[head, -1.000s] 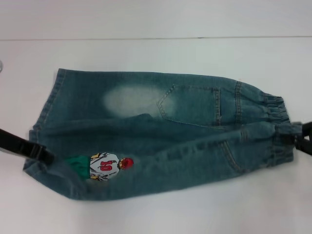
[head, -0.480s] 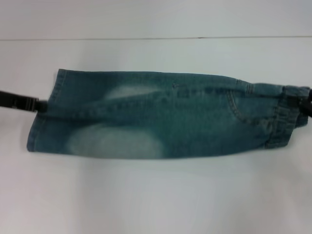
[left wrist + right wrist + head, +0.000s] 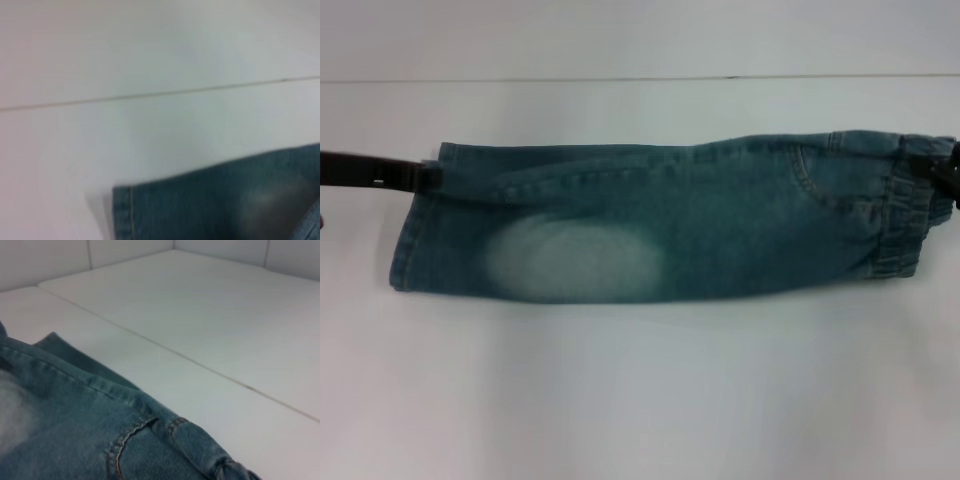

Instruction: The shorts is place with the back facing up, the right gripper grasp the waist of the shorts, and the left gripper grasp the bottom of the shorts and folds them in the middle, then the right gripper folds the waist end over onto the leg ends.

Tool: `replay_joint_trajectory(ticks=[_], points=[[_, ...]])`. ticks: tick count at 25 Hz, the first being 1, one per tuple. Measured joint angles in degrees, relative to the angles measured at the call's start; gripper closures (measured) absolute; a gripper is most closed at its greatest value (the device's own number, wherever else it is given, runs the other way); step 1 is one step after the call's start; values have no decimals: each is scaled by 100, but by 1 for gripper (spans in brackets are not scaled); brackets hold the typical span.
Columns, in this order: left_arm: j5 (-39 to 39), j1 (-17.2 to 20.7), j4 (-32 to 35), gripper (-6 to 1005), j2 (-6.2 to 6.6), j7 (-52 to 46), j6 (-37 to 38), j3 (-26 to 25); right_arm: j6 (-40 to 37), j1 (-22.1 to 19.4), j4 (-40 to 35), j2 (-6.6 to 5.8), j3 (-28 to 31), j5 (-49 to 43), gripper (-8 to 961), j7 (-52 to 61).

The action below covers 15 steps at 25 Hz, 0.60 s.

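the shorts (image 3: 660, 225) lie across the middle of the head view as one long band folded lengthwise, on a white table (image 3: 640, 400). a pale bleached oval sits on the lower left part of the band, and a curved pocket seam shows toward the right. the fold line runs along the lower edge, while the far edge toward the top of the frame shows two layers of denim stacked together.

the leg ends (image 3: 415, 235) form the left end of the band, with a straight stitched hem. the left gripper (image 3: 425, 177) enters from the left edge of the frame as a dark bar, and its tip meets the upper left corner of the hem; it appears to be pinching that corner, though the fingers themselves are too blurred to be sure. the left wrist view shows only a hemmed denim corner in the lower right of the picture and bare table with a thin seam line.

the waist (image 3: 910, 215) is the ruffled end at the right edge of the frame. the right gripper (image 3: 945, 178) is clamped on its upper corner, mostly cut off by the frame. the right wrist view shows pocket stitching and gathered denim at the bottom.
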Motion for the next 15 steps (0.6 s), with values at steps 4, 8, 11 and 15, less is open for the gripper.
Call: replay_joint_trajectory(ticks=[4,8,11,15], points=[[-49,-89,-49,970,-96,68,-285,9,225,74,10,-3,-109,-4,840,-27],[-52,-182,-124,970,-166,57,-629,9,624,128,60,-10,-279,-15,834,2],[-52,-267,-255,970,-173,33,-834,7,874,150,152,-6,-396,-26,830,6],[-52,-338,-420,970,-174,28,-1042,7,983,162,196,33,-460,-26,823,-14]])
